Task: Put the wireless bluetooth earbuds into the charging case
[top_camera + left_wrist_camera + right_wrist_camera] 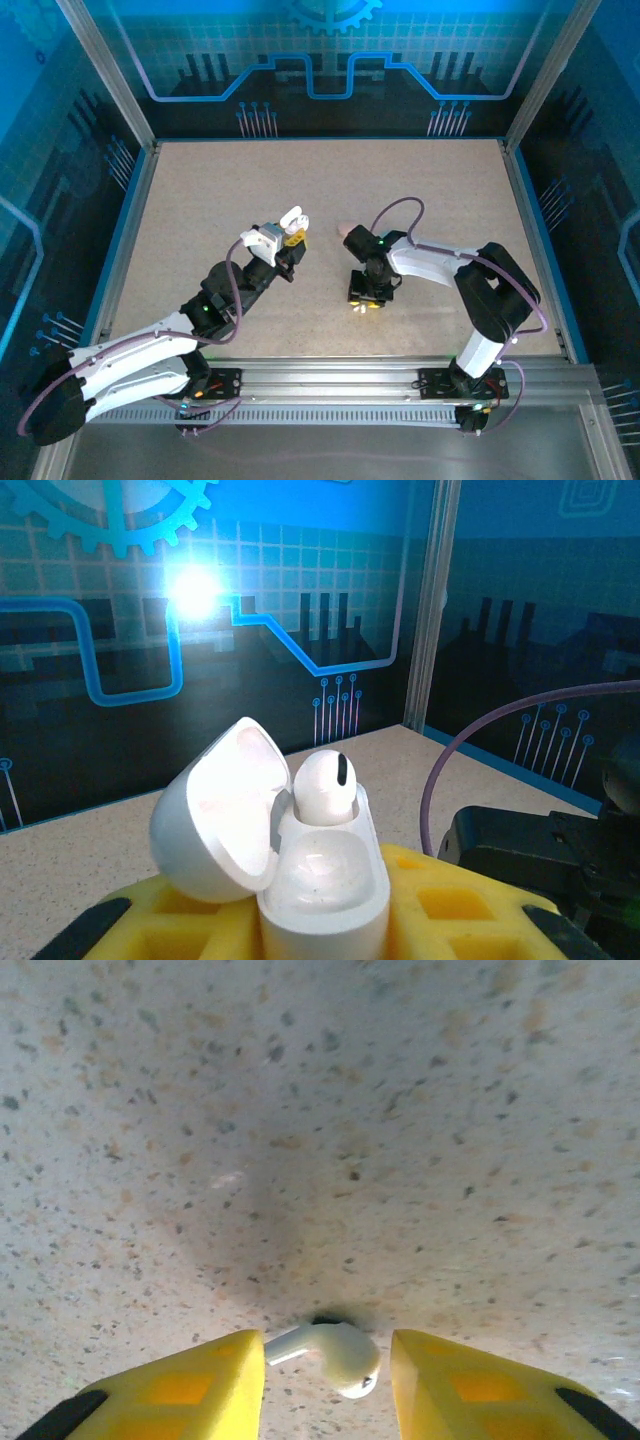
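One of the two earbuds I can account for is home, so I rate the job roughly half done. Seated earbud (322, 785): upright in the case (325, 880), head proud of the rim, just beside the hinge. Lid (215, 815): swung back, leaving the opening free to receive. My left gripper (288, 238) is clamped on the case body and, as far as I can judge, carries it off the table (200, 200); no slip is evident. Loose earbud (340, 1355): lying on its side on the table, directly between the pads (200, 1385) of my right gripper (328, 1380). Those jaws stand apart and straddle it, low over the surface. A gap shows on the head side, but I cannot tell whether the stem tip touches the other pad. Not gripped, in my judgement. In the overhead view the two grippers sit near each other but apart. Outstanding: close on the loose earbud, lift it, bring it across, and seat it stem-first in the free well, which is hidden from me at this angle. Whether the lid is to be shut afterwards the task does not say. Main risk noted: so small and rounded a piece may squirt from the pads on closing.
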`<move>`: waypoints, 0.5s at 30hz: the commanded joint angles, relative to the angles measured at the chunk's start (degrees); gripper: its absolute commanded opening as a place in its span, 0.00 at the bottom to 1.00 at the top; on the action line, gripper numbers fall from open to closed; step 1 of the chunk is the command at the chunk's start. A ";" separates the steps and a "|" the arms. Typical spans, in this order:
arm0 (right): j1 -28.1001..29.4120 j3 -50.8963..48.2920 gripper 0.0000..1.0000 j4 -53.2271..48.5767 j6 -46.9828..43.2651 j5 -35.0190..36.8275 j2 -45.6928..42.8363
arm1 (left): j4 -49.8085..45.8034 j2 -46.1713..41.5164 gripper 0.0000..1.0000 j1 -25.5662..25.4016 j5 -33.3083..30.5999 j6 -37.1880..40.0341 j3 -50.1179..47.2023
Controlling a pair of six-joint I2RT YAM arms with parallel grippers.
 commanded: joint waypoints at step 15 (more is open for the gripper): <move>2.95 8.19 0.36 -3.72 -3.66 0.53 5.69 | 1.02 -1.05 0.29 0.52 0.25 0.82 0.12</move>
